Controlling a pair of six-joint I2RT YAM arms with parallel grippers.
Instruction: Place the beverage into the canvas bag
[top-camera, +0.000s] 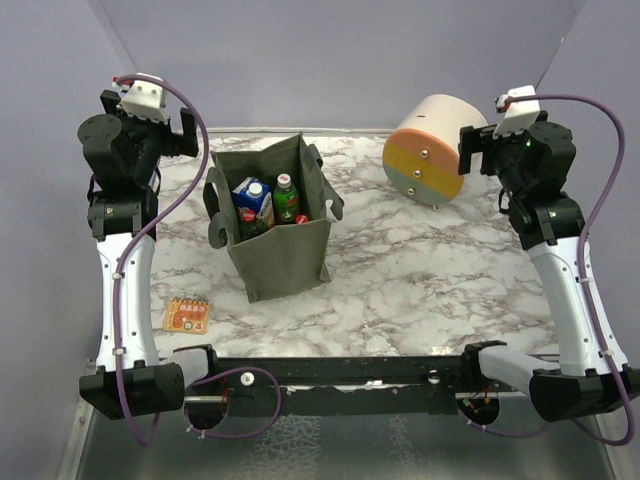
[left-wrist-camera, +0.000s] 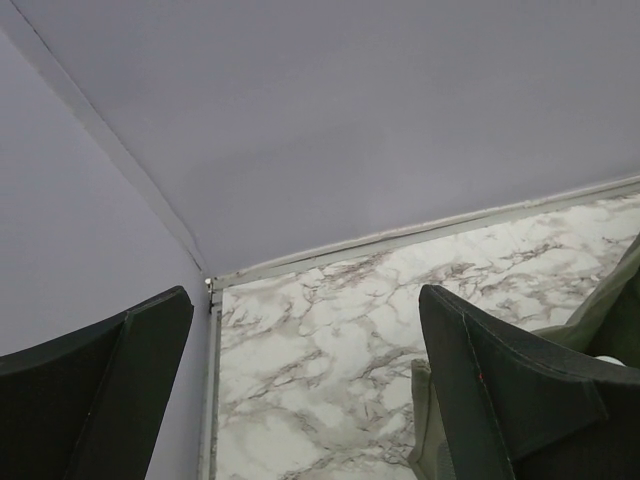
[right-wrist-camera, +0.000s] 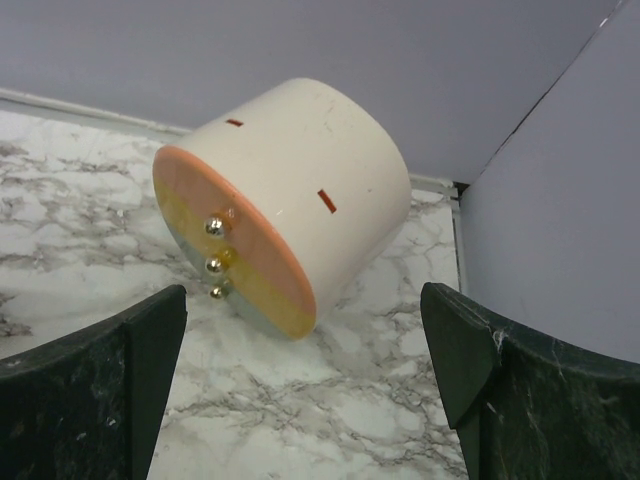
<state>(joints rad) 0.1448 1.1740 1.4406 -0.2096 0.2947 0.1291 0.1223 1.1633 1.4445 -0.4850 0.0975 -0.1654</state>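
The olive-green canvas bag stands upright at centre left of the marble table, its mouth open. Inside it I see a blue-and-white carton, a green bottle with a white cap and red-capped bottles. My left gripper is open and empty, raised at the back left beside the bag; a sliver of the bag shows at the right edge of the left wrist view. My right gripper is open and empty, raised at the back right.
A cream cylinder with an orange-and-yellow face lies on its side at the back right, also in the right wrist view. A small orange packet lies near the front left. Purple walls enclose the table.
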